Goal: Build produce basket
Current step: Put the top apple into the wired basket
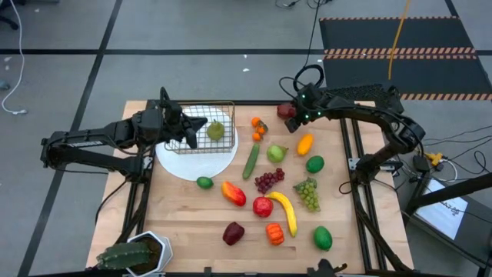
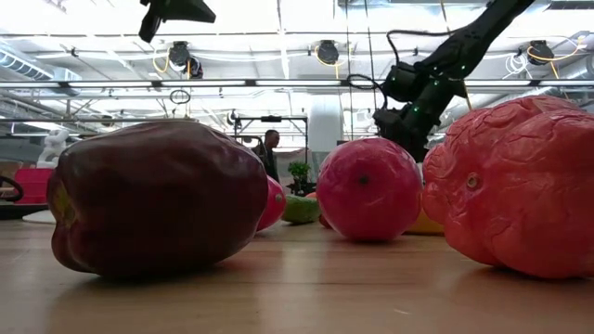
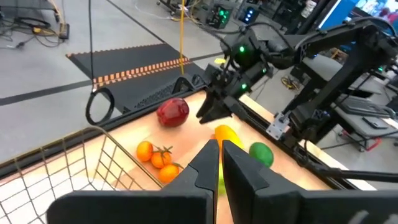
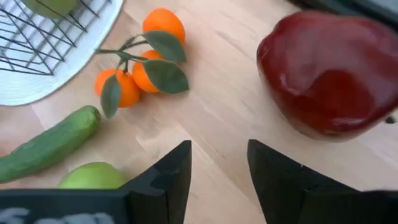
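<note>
Basket (image 1: 204, 129): one, on white plate (image 1: 196, 163), holding one green fruit (image 1: 216, 131). Left gripper (image 1: 181, 127) shut, high above basket; right gripper (image 4: 219, 167) parted, empty, beside red apple (image 4: 328, 73). Tangerines (image 4: 138, 70): three.

Potted plant (image 1: 132, 255) cut by edge; cucumber (image 4: 46, 145) partly cropped.

Red apple (image 3: 172, 112) beside right gripper (image 3: 208, 114), beyond basket (image 3: 93, 165).

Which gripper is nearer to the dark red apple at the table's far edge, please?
Right. The right gripper hangs right beside the dark red apple; the left gripper is far across the table, above the basket.
</note>
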Motion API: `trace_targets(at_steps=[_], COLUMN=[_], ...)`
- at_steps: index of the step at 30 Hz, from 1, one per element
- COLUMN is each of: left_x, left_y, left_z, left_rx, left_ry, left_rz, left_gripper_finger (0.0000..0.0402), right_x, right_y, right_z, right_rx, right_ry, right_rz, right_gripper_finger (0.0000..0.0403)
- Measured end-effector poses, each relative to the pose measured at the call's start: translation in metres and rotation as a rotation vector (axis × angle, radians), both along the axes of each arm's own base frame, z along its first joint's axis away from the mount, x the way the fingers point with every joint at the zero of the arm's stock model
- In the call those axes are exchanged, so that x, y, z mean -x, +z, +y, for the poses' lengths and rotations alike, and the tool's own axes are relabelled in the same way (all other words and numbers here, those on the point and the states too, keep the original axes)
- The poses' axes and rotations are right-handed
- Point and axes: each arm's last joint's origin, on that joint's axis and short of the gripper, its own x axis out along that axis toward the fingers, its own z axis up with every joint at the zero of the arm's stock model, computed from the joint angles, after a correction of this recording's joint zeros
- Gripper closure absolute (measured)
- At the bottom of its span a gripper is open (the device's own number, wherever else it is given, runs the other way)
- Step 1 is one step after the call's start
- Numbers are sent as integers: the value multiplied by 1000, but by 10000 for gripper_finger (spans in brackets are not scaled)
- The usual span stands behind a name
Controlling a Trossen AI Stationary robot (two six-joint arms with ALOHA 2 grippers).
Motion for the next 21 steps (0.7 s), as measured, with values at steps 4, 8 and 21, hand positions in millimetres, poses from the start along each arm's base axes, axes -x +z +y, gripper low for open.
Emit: trace_targets(at_steps=[4, 8, 21], left_x=[0, 0, 0], left_y=[0, 0, 0], left_z=[0, 0, 1], left_rx=[21, 19, -9], left_ry=[-10, -10, 11], left_rz=[-9, -8, 2], left_gripper_finger=[380, 380, 380], right_x=[4, 4, -20], right_y=[21, 32, 5], right_z=[6, 5, -48], right_rx=[161, 386, 395], right_ry=[50, 120, 374], right_rz=[1, 61, 141], right_gripper_finger=[245, 194, 49])
